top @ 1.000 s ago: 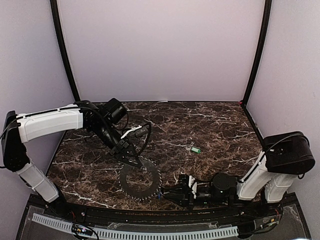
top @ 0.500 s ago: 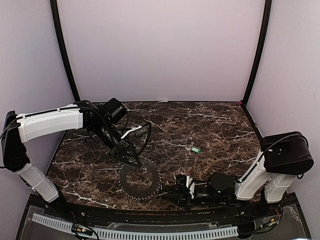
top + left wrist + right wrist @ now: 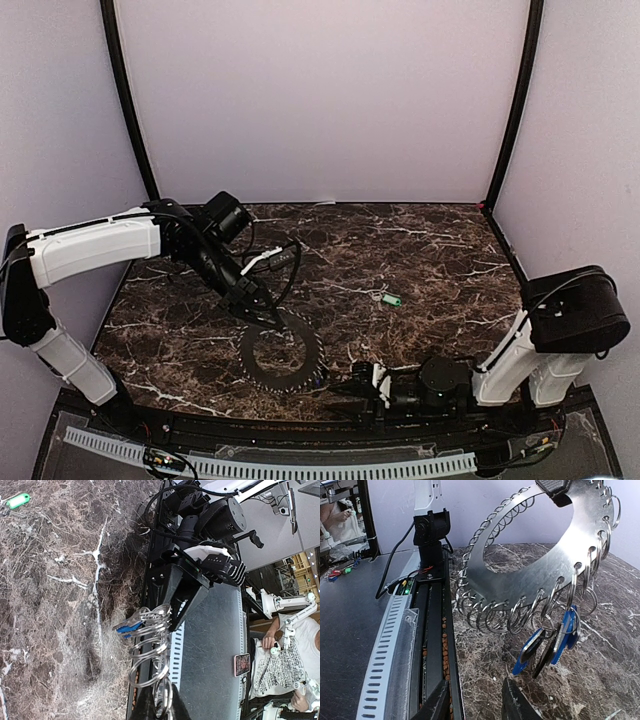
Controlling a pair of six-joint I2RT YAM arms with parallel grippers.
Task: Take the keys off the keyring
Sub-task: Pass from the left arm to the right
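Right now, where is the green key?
The green key lies on the marble table, right of centre in the top view, well clear of the keyring.

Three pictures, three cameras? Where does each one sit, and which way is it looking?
Top external: fixed above and behind the arms, looking down on the table; both arms show, left claw gripping the keyring.
Left wrist: looks along its own fingers toward the table's near edge, facing the right claw.
Right wrist: sits low, looking up past its own fingers at the lifted keyring.
Shared: both wrist views show the keyring's blue keys; each sees the other claw.
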